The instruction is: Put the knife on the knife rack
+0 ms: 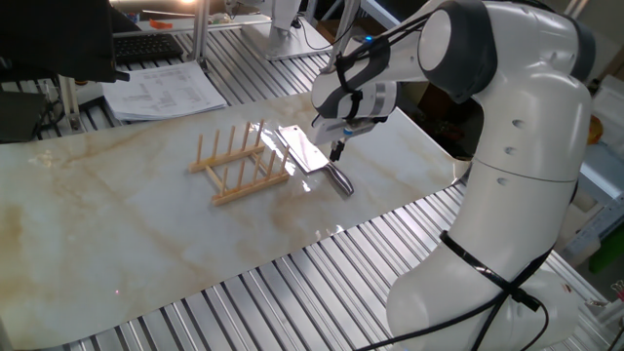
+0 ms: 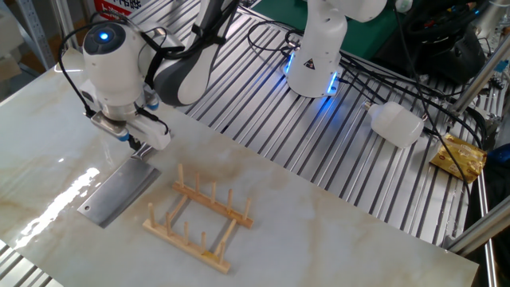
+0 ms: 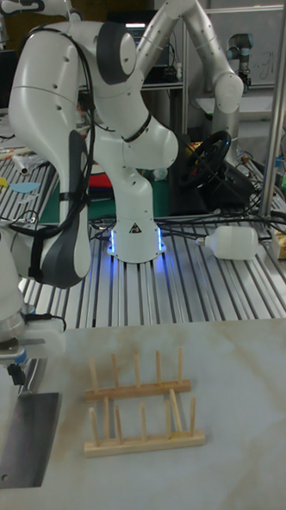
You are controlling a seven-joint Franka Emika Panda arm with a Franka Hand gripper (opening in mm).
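My gripper (image 1: pixel 336 152) hovers over the cleaver's handle (image 1: pixel 338 180), finger gap unclear, so I should straddle it squarely beside the peg rack (image 1: pixel 239 166) before closing

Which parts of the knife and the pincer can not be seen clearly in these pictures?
- Knife handle: hidden behind the pincer in the other fixed view; partly hidden by the pincer in the tall view.
- Pincer opening: too small and dark in one fixed view; cannot tell if open or shut.
- Contact with the handle: cannot tell.
- Rack peg count: pegs overlap.
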